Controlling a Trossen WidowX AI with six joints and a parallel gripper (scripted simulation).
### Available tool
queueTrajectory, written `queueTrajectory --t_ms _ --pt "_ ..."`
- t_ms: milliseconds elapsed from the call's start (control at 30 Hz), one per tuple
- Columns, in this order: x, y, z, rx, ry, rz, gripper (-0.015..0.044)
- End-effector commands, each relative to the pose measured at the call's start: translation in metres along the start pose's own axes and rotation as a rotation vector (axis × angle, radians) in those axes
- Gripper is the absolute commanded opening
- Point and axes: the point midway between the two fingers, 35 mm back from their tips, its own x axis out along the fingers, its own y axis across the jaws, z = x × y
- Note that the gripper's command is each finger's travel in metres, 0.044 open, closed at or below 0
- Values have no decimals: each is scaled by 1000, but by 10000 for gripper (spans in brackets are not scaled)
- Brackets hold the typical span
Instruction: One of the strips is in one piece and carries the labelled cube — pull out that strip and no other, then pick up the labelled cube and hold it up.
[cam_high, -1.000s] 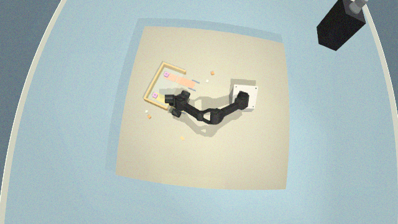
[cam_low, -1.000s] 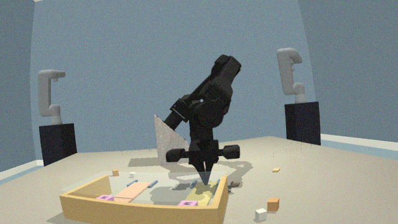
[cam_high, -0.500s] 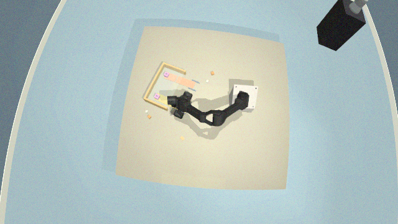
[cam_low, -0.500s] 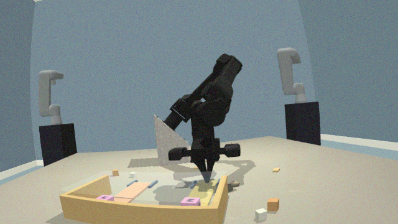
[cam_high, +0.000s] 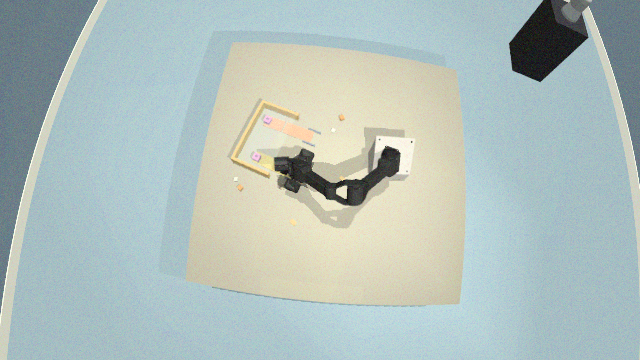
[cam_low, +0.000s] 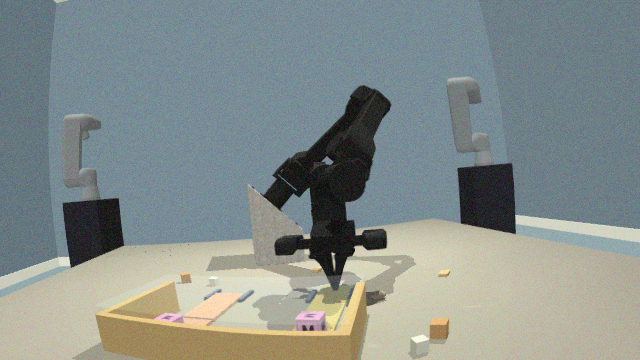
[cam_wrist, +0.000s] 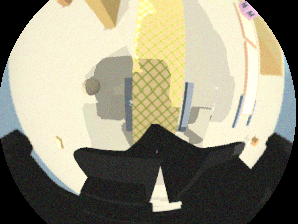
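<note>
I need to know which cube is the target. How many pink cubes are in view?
2: one pink cube on the far end of the yellow strip, one on the far end of the orange strip. None seems hidden.

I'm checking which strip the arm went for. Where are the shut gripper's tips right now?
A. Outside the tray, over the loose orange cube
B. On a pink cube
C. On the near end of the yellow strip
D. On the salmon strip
C: the exterior view shows the gripper pointing down with its tips on the yellow strip, far from the salmon strip and short of the pink cube.
</note>
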Motion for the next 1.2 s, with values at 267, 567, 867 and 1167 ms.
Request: queueTrajectory --t_ms 267,567,867,1167 --pt "5 -2 -23 8 18 -4 0" --pt "5 -2 -37 9 19 -4 0" --pt "5 -2 -51 9 19 -4 0" --pt "5 -2 -65 10 20 -4 0"
